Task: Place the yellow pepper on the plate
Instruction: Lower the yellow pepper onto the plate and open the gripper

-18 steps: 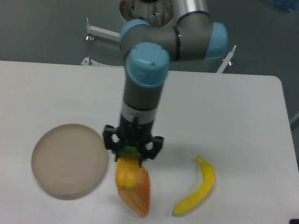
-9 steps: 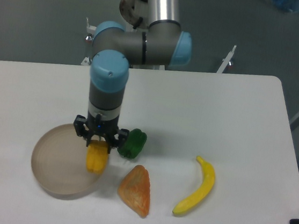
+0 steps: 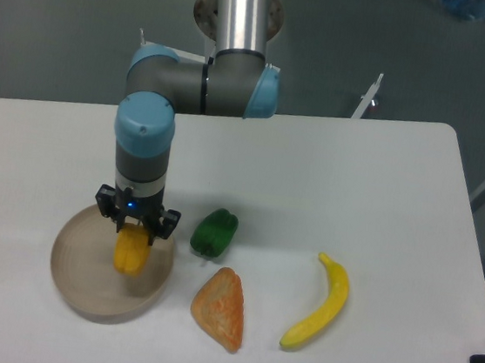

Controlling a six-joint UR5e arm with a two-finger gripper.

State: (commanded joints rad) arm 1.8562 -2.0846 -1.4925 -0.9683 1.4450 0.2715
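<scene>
Gripper (image 3: 133, 230) pinching yellow pepper (image 3: 131, 251), now shifted left over plate (image 3: 73, 281) centre; green pepper (image 3: 215, 233) sits to its right.

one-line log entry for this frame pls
phase: carry over target | gripper: shut on small yellow-orange bell pepper | pepper: above round beige shallow plate, contact unclear | release: not yet

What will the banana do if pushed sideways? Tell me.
The banana is long and curved, so it would probably pivot or swing rather than roll. It lies flat on the table, so tipping seems unlikely. Its smooth, glossy-looking skin may slide easily.
</scene>
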